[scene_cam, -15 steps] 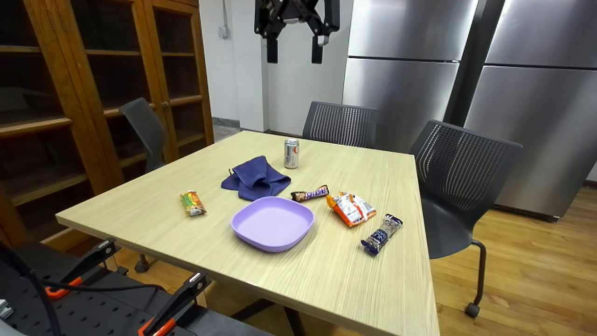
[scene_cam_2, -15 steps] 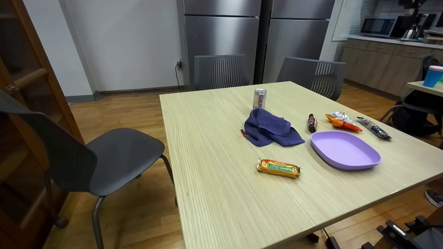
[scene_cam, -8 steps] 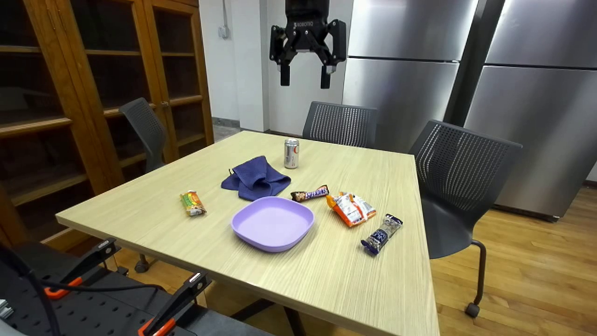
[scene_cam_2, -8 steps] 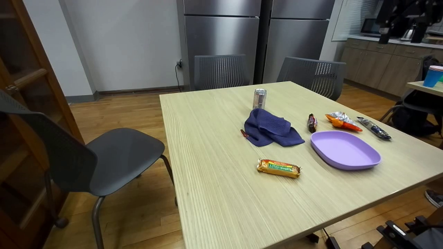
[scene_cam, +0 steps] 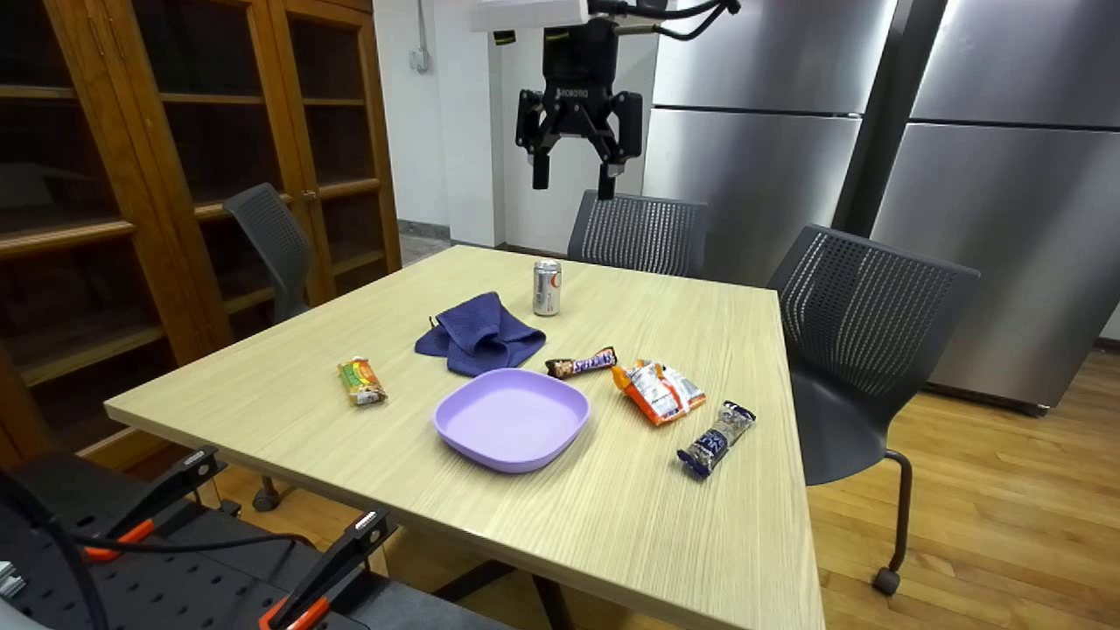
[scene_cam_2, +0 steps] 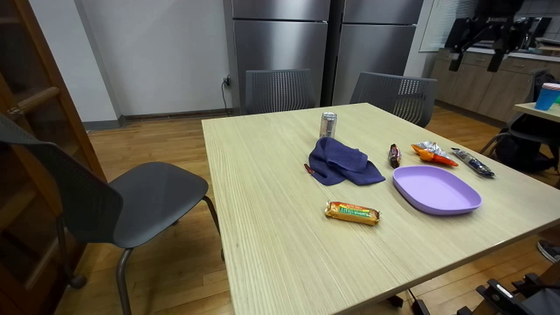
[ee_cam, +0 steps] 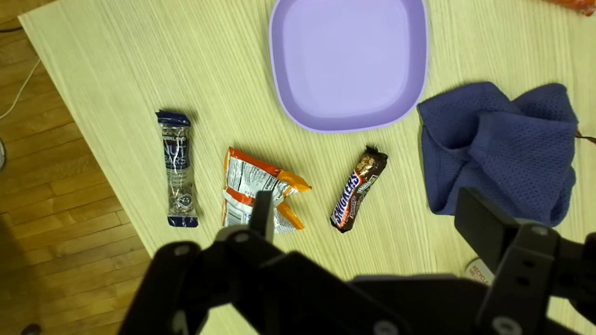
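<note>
The claw [scene_cam: 573, 179], spread wide and empty, hangs above the table [scene_cam: 612, 525], the candy bar [ee_cam: 357, 190] seemingly below its gap, long axis slanted across the closing direction.

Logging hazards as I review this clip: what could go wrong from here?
If lowered toward the Snickers bar, the open gripper could bump the nearby purple plate or orange snack bag. Pulling the blue cloth might drag the thin reddish item at its edge. The upright can might tip if brushed.
</note>
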